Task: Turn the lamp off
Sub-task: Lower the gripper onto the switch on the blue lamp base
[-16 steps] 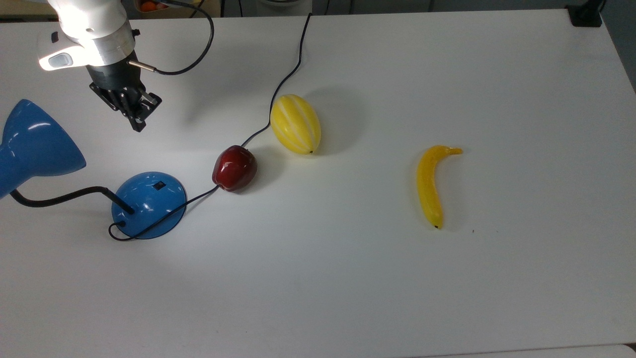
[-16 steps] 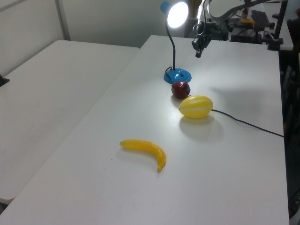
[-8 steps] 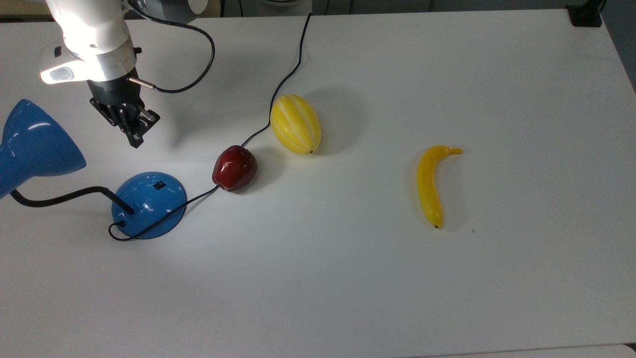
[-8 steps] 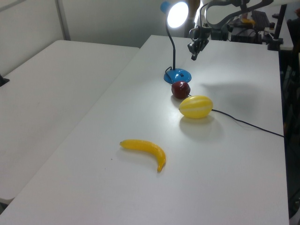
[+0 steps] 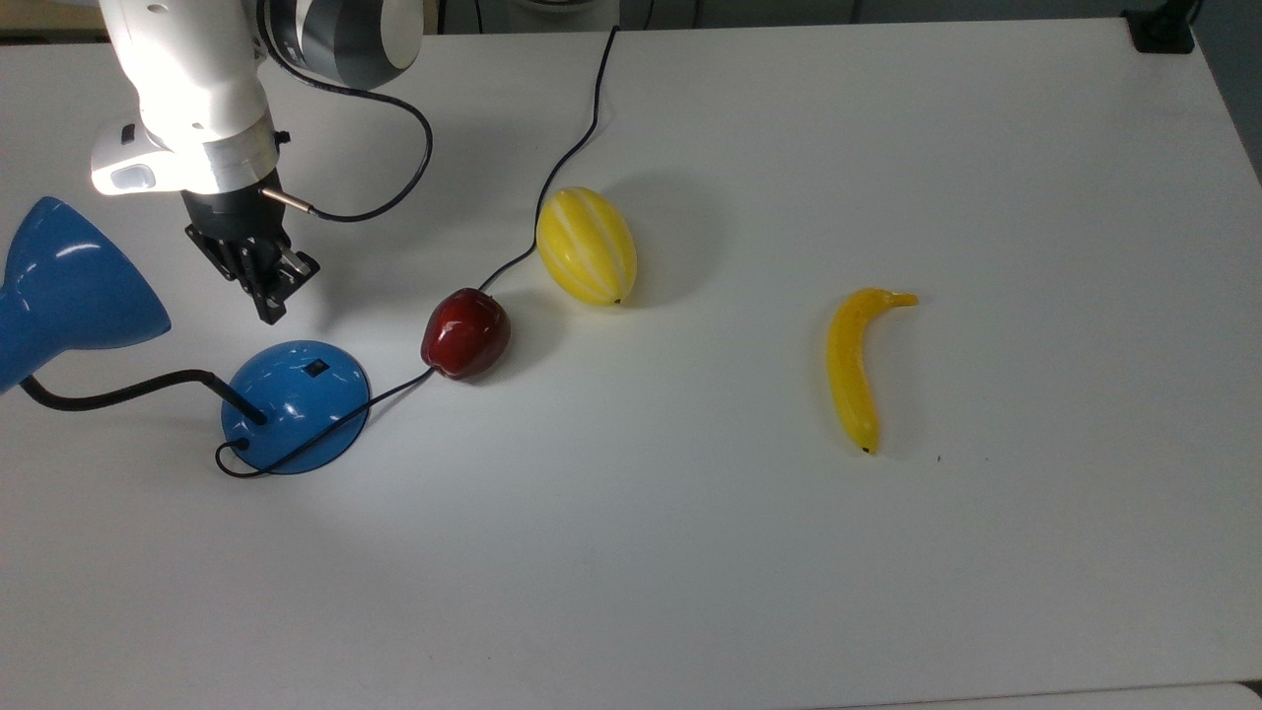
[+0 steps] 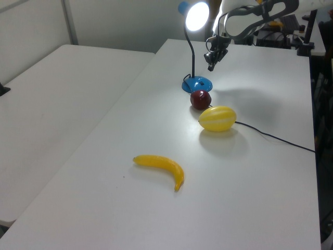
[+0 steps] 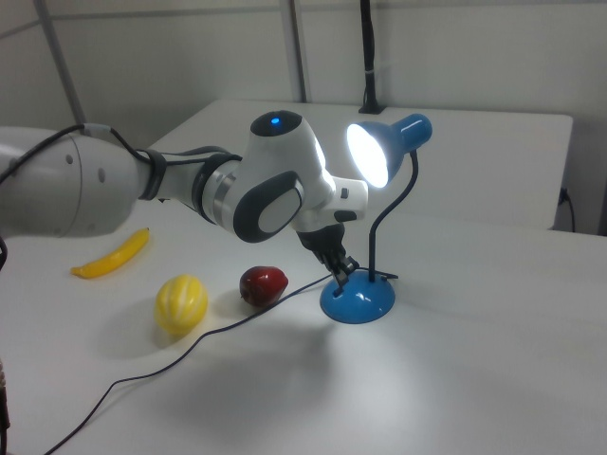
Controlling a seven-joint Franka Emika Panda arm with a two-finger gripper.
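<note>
1. So, lamp (image 5: 294, 404) sitting on the white desk (image 5: 887, 592) at the top view's left, lit up, shade glowing bright in the right view (image 7: 375, 152).
2. Gripper (image 5: 268, 288) hanging just above the blue dome base, near the small black switch (image 5: 315, 369), not touching as far as the top view tells. Pointing down at the base in the right view (image 7: 340, 270) too.
3. Jaws pressed together, holding nothing.
4. Black cord (image 5: 592, 108) trailing from the base past a red apple (image 5: 465, 333) and a yellow melon (image 5: 587, 246), touching both by the look of it.
5. Banana (image 5: 854, 367) lying well apart, off toward the top view's right.
</note>
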